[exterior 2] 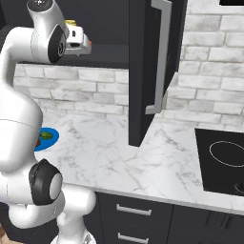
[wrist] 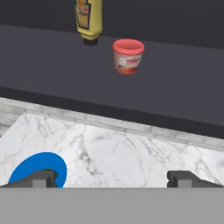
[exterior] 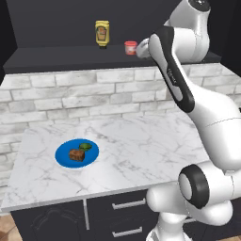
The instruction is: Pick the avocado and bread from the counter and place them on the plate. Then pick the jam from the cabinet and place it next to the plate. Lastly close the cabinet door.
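Note:
The blue plate (exterior: 63, 157) lies on the left of the marble counter (exterior: 141, 150), with the brown bread (exterior: 76, 155) and the dark green avocado (exterior: 85, 146) resting on it. The red jam (exterior: 130, 47) stands on the black cabinet shelf (exterior: 56, 60); in the hand view the jam (wrist: 127, 56) sits ahead and above. My gripper (exterior: 140, 48) hovers at shelf height just right of the jam, apart from it. It is open and holds nothing, with its fingertips (wrist: 42, 177) spread wide. The cabinet door (exterior 2: 143, 95) stands swung open, its metal bar handle (exterior 2: 162, 57) facing out.
A taller yellow bottle (exterior: 102, 33) stands on the shelf left of the jam. A brick wall (exterior: 70, 99) backs the counter. The open door juts out over the counter's right part, and a black cooktop (exterior 2: 224, 159) lies further right. Dark drawers (exterior: 122, 216) run below.

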Motion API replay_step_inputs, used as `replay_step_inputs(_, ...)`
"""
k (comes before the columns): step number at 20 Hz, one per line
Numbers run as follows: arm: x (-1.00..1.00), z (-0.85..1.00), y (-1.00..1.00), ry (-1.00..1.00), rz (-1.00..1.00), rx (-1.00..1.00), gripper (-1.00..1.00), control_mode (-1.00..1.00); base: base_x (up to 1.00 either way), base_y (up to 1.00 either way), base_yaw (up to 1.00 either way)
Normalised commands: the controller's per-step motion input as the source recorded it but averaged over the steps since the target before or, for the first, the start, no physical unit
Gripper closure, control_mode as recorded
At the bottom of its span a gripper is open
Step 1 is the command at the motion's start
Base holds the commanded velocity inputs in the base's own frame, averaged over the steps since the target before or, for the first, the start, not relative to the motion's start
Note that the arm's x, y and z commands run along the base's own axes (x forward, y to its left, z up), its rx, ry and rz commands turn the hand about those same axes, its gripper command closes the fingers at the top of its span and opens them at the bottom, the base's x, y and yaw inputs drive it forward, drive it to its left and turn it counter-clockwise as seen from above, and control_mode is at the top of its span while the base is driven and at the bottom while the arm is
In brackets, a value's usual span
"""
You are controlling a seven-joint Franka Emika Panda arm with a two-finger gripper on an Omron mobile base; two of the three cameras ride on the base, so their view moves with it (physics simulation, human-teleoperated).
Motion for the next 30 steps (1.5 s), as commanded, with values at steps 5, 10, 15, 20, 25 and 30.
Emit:
replay_step_inputs(5, 0.26, -0.04, 0.01, 0.05, 0.00, 0.00, -1.00, -1.00, 0.00, 0.00, 0.00)
replay_step_inputs(10, 0.16, -0.05, 0.00, 0.00, 0.00, 0.00, -1.00, -1.00, 0.00, 0.00, 0.00)
replay_step_inputs(15, 0.09, -0.02, 0.06, 0.00, 0.00, 0.00, -1.00, -1.00, 0.00, 0.00, 0.00)
replay_step_inputs(20, 0.06, -0.02, 0.09, 0.00, 0.00, 0.00, -1.00, -1.00, 0.00, 0.00, 0.00)
replay_step_inputs(25, 0.20, -0.06, 0.01, 0.00, 0.00, 0.00, -1.00, -1.00, 0.00, 0.00, 0.00)
replay_step_inputs(30, 0.25, -0.10, 0.01, 0.00, 0.00, 0.00, -1.00, -1.00, 0.00, 0.00, 0.00)
